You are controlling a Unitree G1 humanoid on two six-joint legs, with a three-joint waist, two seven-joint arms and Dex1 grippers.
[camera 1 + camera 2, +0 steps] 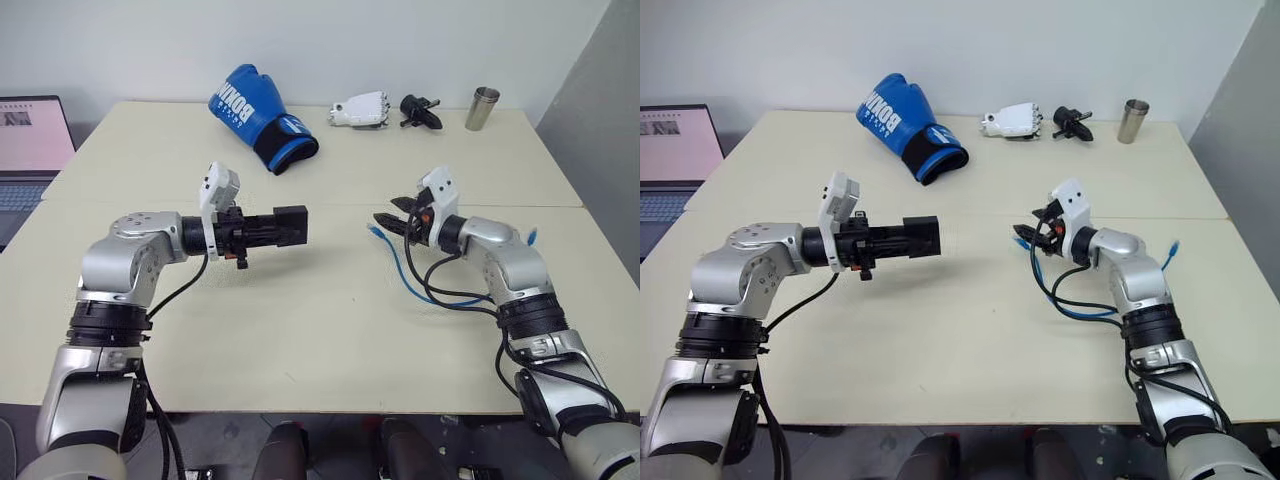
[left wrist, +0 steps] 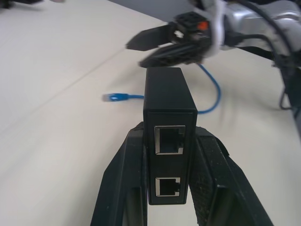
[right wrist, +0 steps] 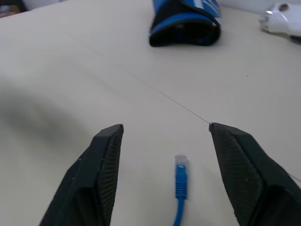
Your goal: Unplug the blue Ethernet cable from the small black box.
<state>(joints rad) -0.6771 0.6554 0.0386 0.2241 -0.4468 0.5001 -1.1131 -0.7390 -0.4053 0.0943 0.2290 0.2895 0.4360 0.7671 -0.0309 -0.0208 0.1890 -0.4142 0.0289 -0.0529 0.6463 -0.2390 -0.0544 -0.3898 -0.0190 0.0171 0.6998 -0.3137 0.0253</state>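
My left gripper (image 1: 262, 232) is shut on the small black box (image 1: 290, 226) and holds it level above the table. In the left wrist view the small black box (image 2: 169, 127) sits between the fingers, and both of its ports face the camera with nothing plugged in. The blue Ethernet cable (image 1: 410, 275) lies loose on the table by my right arm, its plug end (image 3: 181, 169) free on the surface. Just above that plug my right gripper (image 3: 164, 126) stands open with nothing in it. A gap separates the box from my right gripper (image 1: 392, 217).
At the table's far side lie a blue boxing glove (image 1: 260, 115), a white robot hand (image 1: 360, 110), a black part (image 1: 420, 110) and a metal cup (image 1: 482, 108). A laptop (image 1: 30, 150) stands off the left edge. The cable's other end (image 1: 531, 238) rests near the right edge.
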